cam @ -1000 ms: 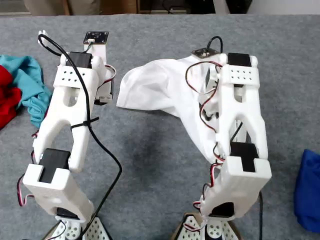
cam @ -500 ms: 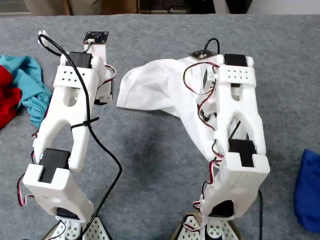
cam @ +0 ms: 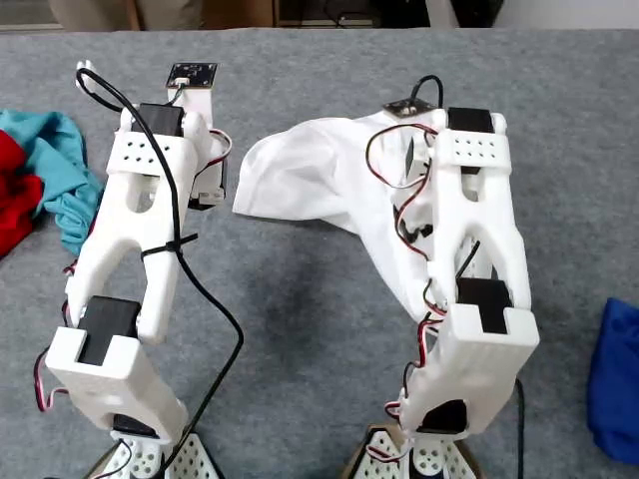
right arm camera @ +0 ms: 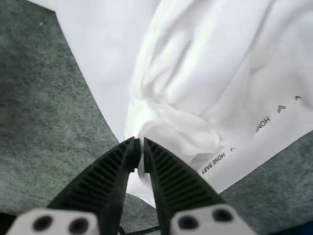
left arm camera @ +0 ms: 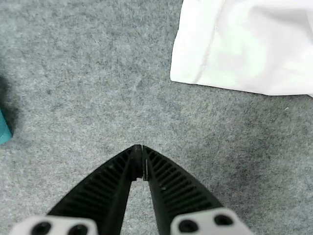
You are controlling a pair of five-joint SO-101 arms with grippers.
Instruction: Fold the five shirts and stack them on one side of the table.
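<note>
A white shirt (cam: 319, 172) lies crumpled on the grey table, mid-right in the high view, partly under the right arm. In the right wrist view my right gripper (right arm camera: 138, 143) is shut, its tips pinching a bunched fold of the white shirt (right arm camera: 195, 73). My left gripper (left arm camera: 138, 151) is shut on nothing and hangs over bare grey cloth, a short way from the white shirt's hem (left arm camera: 230, 54). A teal shirt (cam: 55, 165) and a red shirt (cam: 12, 200) lie heaped at the left edge. A blue shirt (cam: 611, 371) sits at the right edge.
The grey table cover (cam: 300, 319) is bare between the two arm bases and along the far side. A black cable (cam: 185, 269) loops down the left arm. Red and black wires (cam: 404, 215) hang beside the right arm, over the shirt.
The right arm's upper part shifted slightly to the left and away a second ago, then held still. The left arm and the shirts have not visibly moved.
</note>
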